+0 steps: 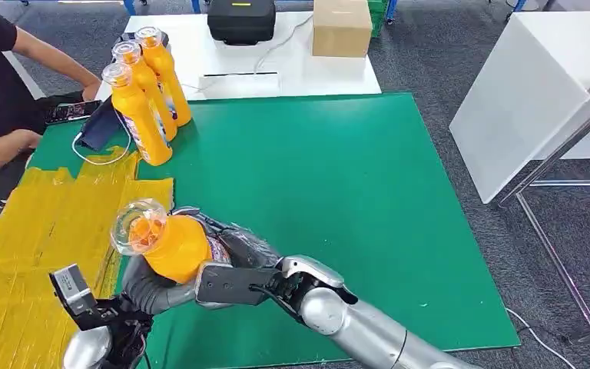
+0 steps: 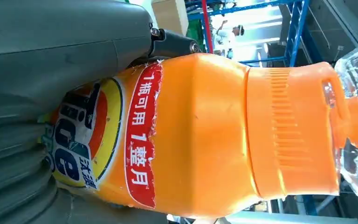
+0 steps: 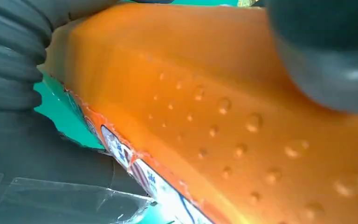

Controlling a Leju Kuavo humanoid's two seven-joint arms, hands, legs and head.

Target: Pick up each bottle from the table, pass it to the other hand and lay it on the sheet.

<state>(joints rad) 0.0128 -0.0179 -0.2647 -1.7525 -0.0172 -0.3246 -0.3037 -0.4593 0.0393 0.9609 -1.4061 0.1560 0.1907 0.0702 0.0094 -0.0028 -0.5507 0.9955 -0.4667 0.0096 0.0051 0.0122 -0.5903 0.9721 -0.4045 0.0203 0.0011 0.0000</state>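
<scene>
Head view | orange bottle (image 1: 170, 244) riding mid-handover above green worktop (image 1: 338, 192), beside yellow sheet (image 1: 38, 231) | right hand (image 1: 238, 265) fingers letting go of its body | left hand (image 1: 150, 290) cupping beneath, likely taking over.

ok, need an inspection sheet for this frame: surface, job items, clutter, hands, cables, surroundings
Surface: green mat over the table; yellow sheet at its left edge, wrinkled.
Job's things: one orange bottle held above the mat's near edge, clear cap toward the yellow sheet; three orange bottles upright at the mat's far left corner.
Clutter: black case, cardboard box and phone beyond the mat.
Hands: left hand grips the held bottle, right hand letting go of it.
Cables: white cable looping near the three bottles; another by the floor.
Surroundings: person seated at far left; white table at right.
</scene>
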